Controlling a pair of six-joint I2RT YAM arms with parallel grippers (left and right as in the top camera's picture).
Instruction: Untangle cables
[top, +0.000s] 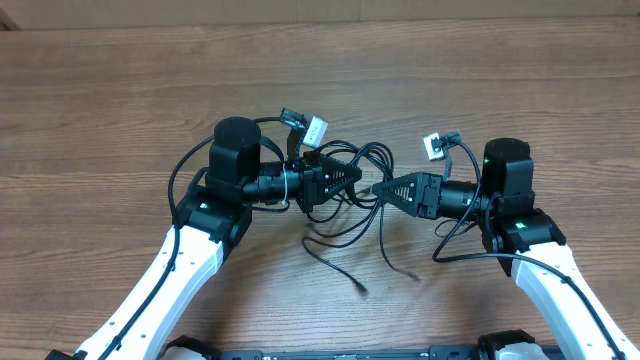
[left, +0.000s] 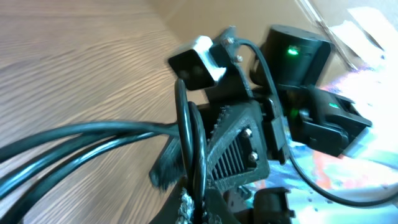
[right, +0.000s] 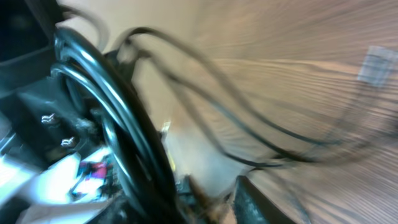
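The cables (top: 372, 152) are thin black cords tangled in the middle of the table between my two grippers. Loose strands trail toward the front, one ending in a small plug (top: 359, 289). My left gripper (top: 352, 177) points right and is shut on a black cable loop (left: 186, 124) that rises straight out of its closed jaws (left: 196, 205). My right gripper (top: 382, 188) points left, tip to tip with the left one. In the blurred right wrist view its fingers (right: 255, 202) stand apart with nothing between them, and the cable loops (right: 118, 124) pass just to their left.
The wooden table (top: 120, 90) runs wide on every side of the tangle. Thicker black wires (top: 185, 165) loop from each arm's own body. The right gripper's ribbed finger (left: 239, 152) fills the middle of the left wrist view.
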